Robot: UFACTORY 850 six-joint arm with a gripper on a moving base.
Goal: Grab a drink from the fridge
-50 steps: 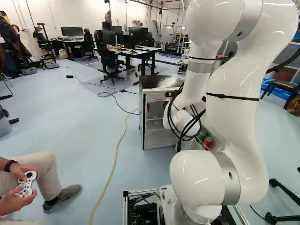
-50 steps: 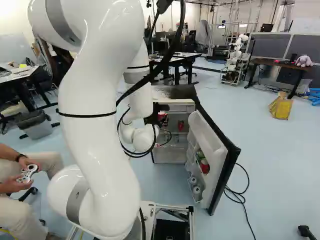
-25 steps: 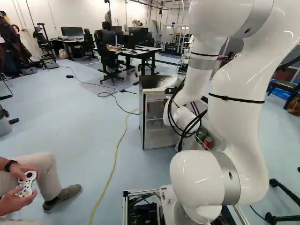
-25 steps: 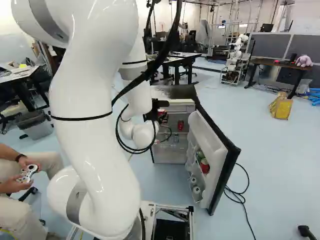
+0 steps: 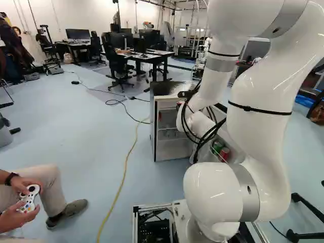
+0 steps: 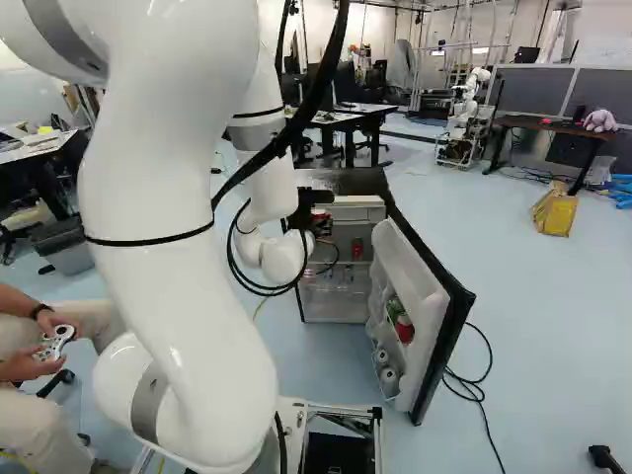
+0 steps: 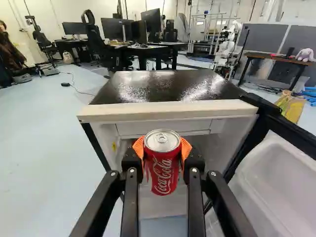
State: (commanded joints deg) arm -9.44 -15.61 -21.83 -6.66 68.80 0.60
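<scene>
In the right base view my gripper (image 6: 310, 204) shows small beyond the arm, at the front of the open fridge (image 6: 341, 182). Seen from the wrist, the gripper (image 7: 163, 150) has its orange pads pressed on both sides of a red soda can (image 7: 163, 173). The can is upright, just ahead of the fridge's upper opening, below the level of its dark top (image 7: 163, 86). Another red can (image 6: 356, 249) stands inside the fridge. The open door (image 6: 434, 301) carries a red can (image 5: 224, 153) and a green can (image 5: 217, 147) on its shelf.
A person's hands with a controller (image 5: 29, 198) are at the left of the left base view. A yellow cable (image 5: 121, 182) crosses the floor. Desks (image 5: 152, 56) stand behind the fridge; another robot (image 6: 464, 114) stands farther back. Black cables (image 6: 474, 390) lie beside the door.
The arm has drawn back and lifted the gripper a little, the can moving with it. The base has stayed put, and so have the fridge and its door.
</scene>
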